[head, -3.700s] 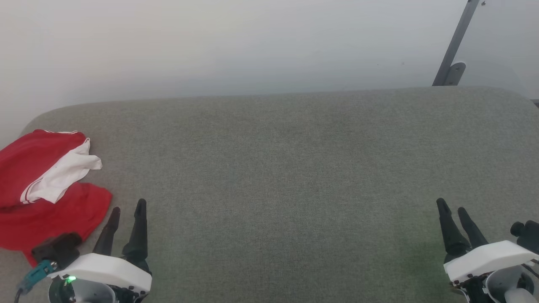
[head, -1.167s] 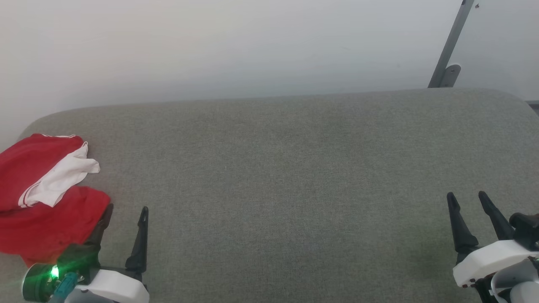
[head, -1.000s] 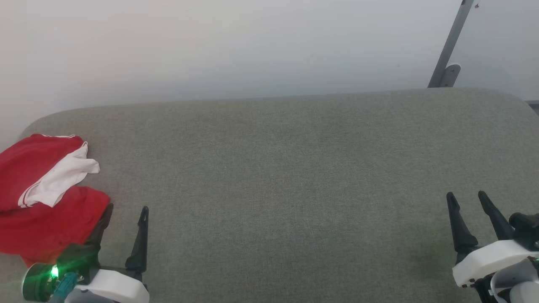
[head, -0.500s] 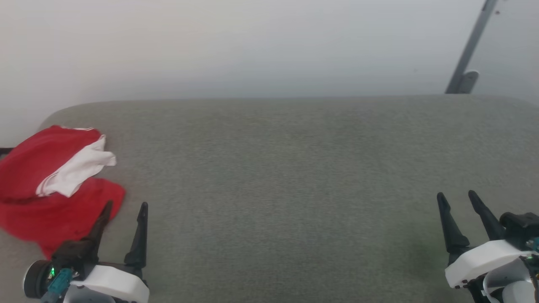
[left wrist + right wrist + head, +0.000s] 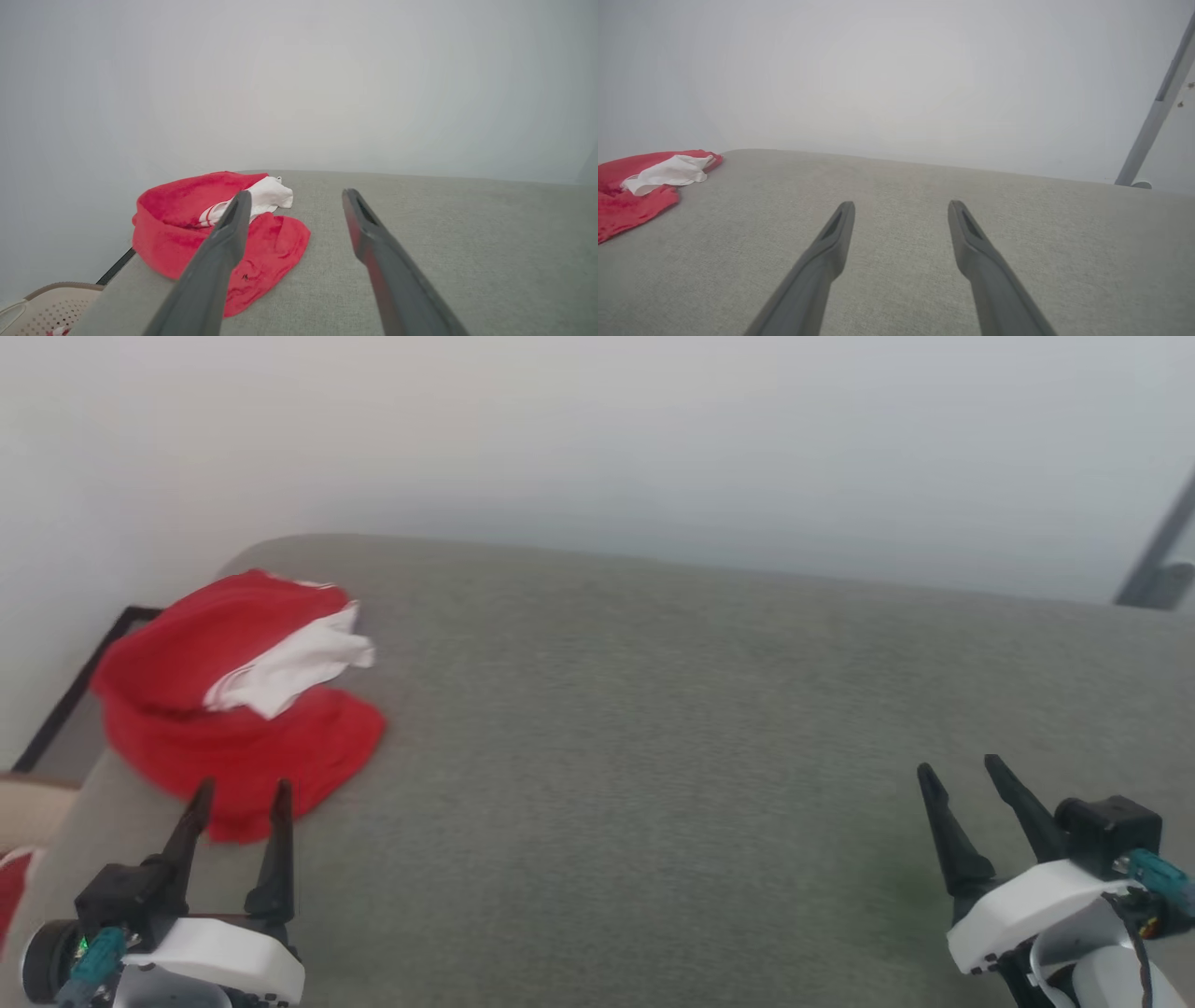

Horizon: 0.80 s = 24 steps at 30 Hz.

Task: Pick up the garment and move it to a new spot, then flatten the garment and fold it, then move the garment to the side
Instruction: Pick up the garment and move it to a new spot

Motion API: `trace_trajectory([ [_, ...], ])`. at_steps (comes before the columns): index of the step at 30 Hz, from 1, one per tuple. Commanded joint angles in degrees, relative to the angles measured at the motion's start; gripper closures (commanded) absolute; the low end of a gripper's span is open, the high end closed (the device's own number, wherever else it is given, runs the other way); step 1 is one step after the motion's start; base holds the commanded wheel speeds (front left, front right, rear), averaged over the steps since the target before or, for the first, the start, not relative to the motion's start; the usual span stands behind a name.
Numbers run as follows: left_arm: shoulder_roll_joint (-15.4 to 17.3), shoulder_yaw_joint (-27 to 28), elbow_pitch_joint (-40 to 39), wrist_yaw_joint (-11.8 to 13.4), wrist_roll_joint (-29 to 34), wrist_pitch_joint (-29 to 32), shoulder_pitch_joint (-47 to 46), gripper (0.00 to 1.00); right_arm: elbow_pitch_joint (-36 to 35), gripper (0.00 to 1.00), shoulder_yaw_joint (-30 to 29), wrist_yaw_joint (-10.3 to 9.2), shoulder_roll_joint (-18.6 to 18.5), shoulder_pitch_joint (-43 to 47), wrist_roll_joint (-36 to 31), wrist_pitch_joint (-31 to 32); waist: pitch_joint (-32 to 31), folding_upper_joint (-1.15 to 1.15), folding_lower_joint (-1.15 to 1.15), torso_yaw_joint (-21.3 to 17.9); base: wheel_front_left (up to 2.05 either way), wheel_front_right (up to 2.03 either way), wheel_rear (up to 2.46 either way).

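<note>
Red cloth with a white sleeve, the garment (image 5: 177,653) is seen bunched at the frame's upper left on the grey cushion (image 5: 653,709). The left gripper (image 5: 243,786), just short of it, and the right gripper (image 5: 958,763), lower right, are spread open, empty. A thick fold should be pinched, not one layer.

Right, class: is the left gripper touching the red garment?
No. In the head view the left gripper overlaps the garment at its near edge, but the fingers are held well above the cloth.
</note>
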Motion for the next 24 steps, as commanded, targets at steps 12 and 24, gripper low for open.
trace_trajectory([
  [12,-2.1,4.3,0.7,0.3,0.2,-0.3,-0.3,0.0,2.4,0.0,3.4,-0.02,-0.4,-2.5,1.1,-1.4,-0.7,0.0,0.0,8.5,0.0,0.0,0.0],
  [24,-4.2,6.8,0.7,0.2,-0.6,-0.3,-1.7,0.0,2.7,0.0,3.6,-0.02,-0.9,-3.3,1.3,-1.7,0.1,0.0,0.0,10.0,0.0,0.0,0.0],
])
